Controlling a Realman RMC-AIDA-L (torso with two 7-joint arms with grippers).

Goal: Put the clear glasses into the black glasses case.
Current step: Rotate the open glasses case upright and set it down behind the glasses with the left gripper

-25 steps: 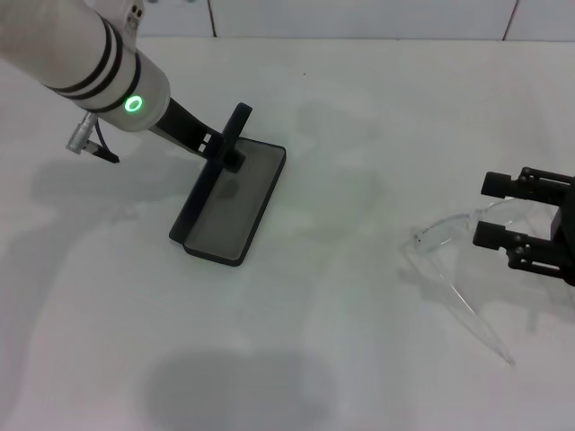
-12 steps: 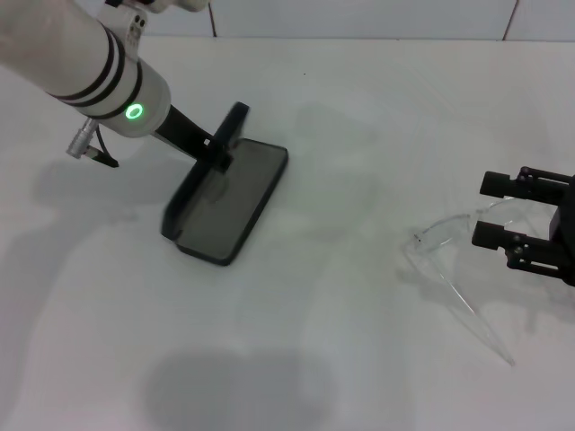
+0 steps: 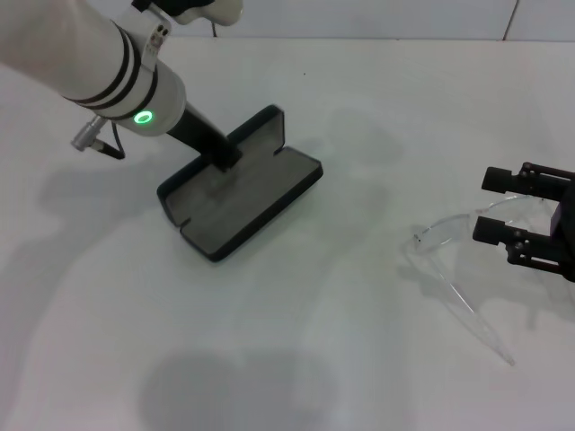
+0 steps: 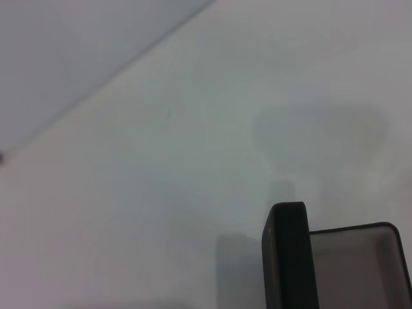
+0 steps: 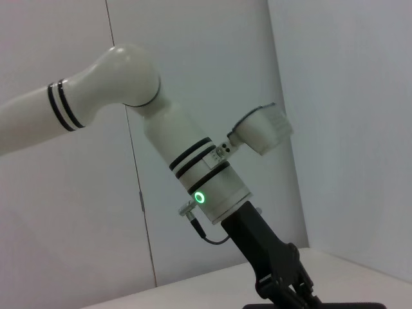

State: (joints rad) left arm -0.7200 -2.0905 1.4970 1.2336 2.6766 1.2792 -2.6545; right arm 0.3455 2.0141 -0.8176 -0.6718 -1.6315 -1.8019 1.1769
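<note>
One black glasses case (image 3: 241, 193) lies open at centre-left on the white table (image 3: 296, 359), its grey lining bare; no lettering is readable. The left gripper (image 3: 226, 158) appears closed on the case's lid edge. The clear glasses (image 3: 449, 260) lie far right, below the right gripper's (image 3: 491, 205) parted fingers.

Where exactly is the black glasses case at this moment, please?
In the head view the black glasses case lies open on the table's left half, under the left gripper, which grips it; the clear glasses lie far off to its right.
</note>
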